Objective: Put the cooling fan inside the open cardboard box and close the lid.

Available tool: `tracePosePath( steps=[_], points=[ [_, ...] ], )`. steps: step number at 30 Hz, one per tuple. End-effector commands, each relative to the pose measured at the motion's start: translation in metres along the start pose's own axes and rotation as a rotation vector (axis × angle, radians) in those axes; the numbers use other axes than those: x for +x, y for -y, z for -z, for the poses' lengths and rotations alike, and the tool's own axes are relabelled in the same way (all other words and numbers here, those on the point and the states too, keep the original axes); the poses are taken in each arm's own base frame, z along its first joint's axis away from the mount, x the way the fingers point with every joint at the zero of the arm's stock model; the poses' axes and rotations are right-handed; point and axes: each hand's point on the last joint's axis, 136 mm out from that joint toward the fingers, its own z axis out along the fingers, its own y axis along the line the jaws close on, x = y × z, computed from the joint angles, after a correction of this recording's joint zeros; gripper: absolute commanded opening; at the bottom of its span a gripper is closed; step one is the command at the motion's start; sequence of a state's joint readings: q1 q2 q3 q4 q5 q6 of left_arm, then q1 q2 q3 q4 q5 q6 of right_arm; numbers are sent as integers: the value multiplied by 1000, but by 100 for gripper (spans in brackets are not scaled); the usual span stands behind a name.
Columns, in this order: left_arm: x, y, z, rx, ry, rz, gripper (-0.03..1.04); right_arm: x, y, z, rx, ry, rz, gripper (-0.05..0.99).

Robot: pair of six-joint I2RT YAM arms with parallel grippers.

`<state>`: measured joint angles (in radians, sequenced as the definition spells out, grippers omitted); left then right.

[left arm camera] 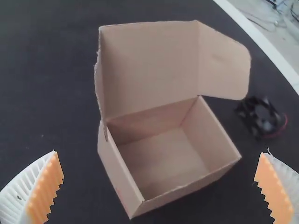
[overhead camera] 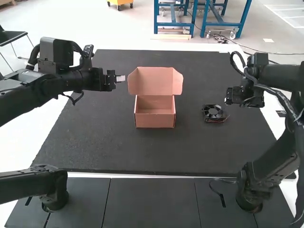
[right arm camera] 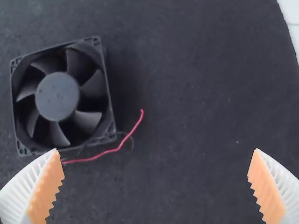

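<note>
though not yet boxed, black square plastic cooling fan (overhead camera: 212,113): lying flat on the mat, blades up, to the right of the box and apart from it
thin red wire (right arm camera: 124,142): trailing loose from one corner of the fan, curled on the mat
brown cardboard box (overhead camera: 155,111): upright near the middle of the mat, inner floor bare, no fan inside
lid (overhead camera: 156,80): standing open along the back edge, rounded side flaps spread out
done so far: nothing, judging by how things lie
left to do: grip the fan, carry it over the right wall, lower it in, then fold the lid forward and down
right gripper (right arm camera: 154,158): hovering over the mat just right of the fan, not centred on it; white ribbed fingers with orange pads (right arm camera: 46,184) spread wide, gripping nothing
left gripper (overhead camera: 120,77): in the air just left of the lid's upper edge; fingers spread wide, gripping nothing
black rubbery mat (overhead camera: 95,133): spread over the white table (overhead camera: 19,137), under box and fan
in the way: only the box's right wall between fan and opening; loose wire likely to catch on the rim or get pinched under the lid
</note>
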<state>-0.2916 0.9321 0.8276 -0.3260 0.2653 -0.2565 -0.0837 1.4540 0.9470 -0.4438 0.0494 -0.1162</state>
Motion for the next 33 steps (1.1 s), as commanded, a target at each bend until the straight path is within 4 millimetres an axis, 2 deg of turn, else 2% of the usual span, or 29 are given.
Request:
tracePosePath(
  steps=[1,9,17,24,33],
  points=[
    [-11,-5,6,-23,40,11,97,-5,3,-7,-3,-5,23,90],
    [-12,-5,6,-22,41,14,97,-4,0,-37,-23,-92,19,90],
    [-20,-3,7,-19,59,9,97,-24,3,-52,-20,-92,-25,91],
    [-24,-6,6,-28,66,12,97,-24,0,-68,-24,-144,-27,91],
    [-29,-16,4,-50,76,22,97,-18,-2,-76,-32,-187,-6,91]
  ],
)
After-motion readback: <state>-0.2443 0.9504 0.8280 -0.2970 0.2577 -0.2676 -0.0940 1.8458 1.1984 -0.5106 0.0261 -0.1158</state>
